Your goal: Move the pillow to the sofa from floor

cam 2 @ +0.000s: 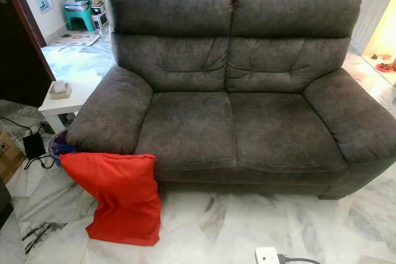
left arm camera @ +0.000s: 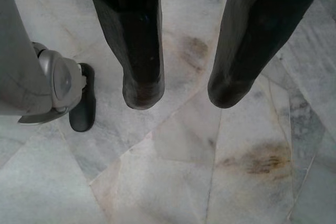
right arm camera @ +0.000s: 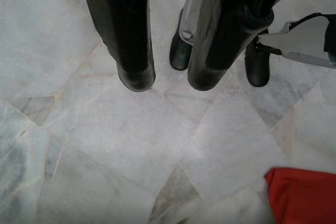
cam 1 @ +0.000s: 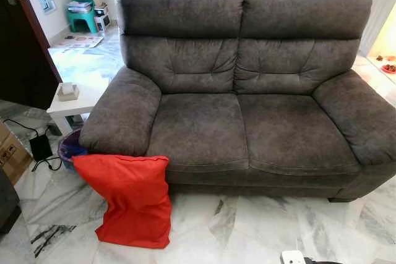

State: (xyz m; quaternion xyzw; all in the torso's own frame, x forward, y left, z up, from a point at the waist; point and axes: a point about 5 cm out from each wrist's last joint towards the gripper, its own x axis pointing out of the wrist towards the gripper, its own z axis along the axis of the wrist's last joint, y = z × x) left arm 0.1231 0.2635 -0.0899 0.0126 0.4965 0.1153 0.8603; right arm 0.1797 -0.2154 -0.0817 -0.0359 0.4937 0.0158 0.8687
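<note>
A red pillow (cam 1: 130, 199) stands on the marble floor, leaning against the front left corner of the dark grey two-seat sofa (cam 1: 247, 128), just below its left armrest. The sofa's seat cushions are bare. A corner of the pillow (right arm camera: 304, 198) also shows in the right wrist view. My left gripper (left arm camera: 184, 95) hangs open over the bare floor, holding nothing. My right gripper (right arm camera: 170, 82) hangs open too, pointing down at the floor near my feet, well apart from the pillow.
A white side table (cam 1: 77, 106) with a tissue box (cam 1: 68, 92) stands left of the sofa, with a blue bin (cam 1: 69, 148) in front of it. A black adapter with cable (cam 1: 41, 146) and a cardboard box (cam 1: 12, 153) lie further left. A white power strip (cam 1: 292, 257) lies by my feet.
</note>
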